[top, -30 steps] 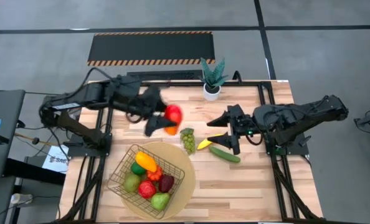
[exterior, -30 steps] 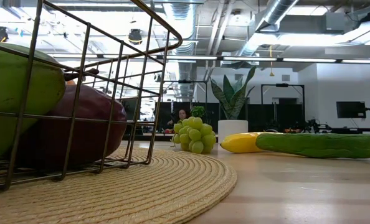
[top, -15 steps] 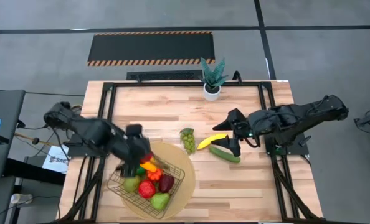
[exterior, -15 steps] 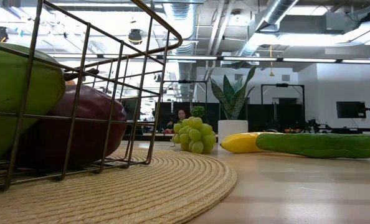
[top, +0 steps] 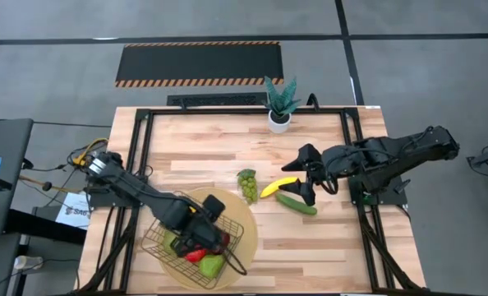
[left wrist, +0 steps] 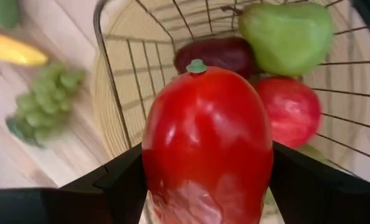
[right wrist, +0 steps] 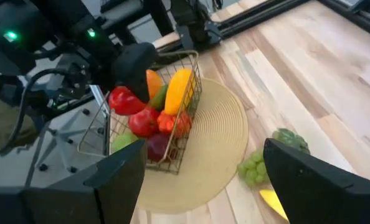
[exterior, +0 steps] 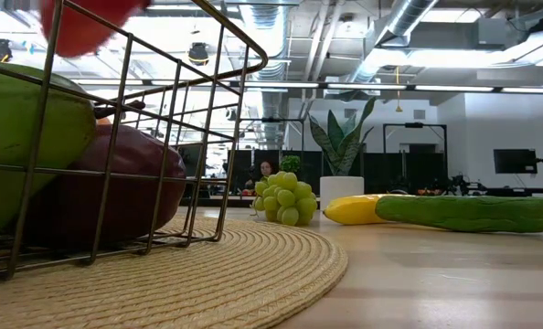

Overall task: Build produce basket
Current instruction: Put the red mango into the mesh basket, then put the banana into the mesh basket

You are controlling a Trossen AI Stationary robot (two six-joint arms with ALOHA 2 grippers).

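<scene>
Left gripper [top: 204, 238] sits over the basket [top: 158, 240] at lower left of the high view, fingers clamped either side of a glossy red mango [left wrist: 207, 140]. In the left wrist view the fruit fills the centre, stem end forward, hanging above the open wire mesh. Below it lie a green pear [left wrist: 288, 34], a dark red fruit [left wrist: 216, 53] and a red apple [left wrist: 289, 109]. Step in hand, as I judge it: placing — the mango is carried to the basket but not yet resting on the pile.

The basket stands on a round tan mat [top: 242, 215]. Outside it, at mid-frame in the high view: green grapes [top: 246, 184], a yellow banana [top: 278, 187] and a green cucumber [top: 296, 204], all on the wooden table [top: 310, 247].

Right gripper [top: 307, 174] hovers at centre right of the high view, just beside the banana and cucumber, fingers spread wide and empty.

Next move likely calls for lowering the mango into a gap among the fruit and letting go without knocking the pear — then the right arm has the banana closest to hand. A spiky plant in a white pot [top: 280, 105] stands at upper centre, well clear.
</scene>
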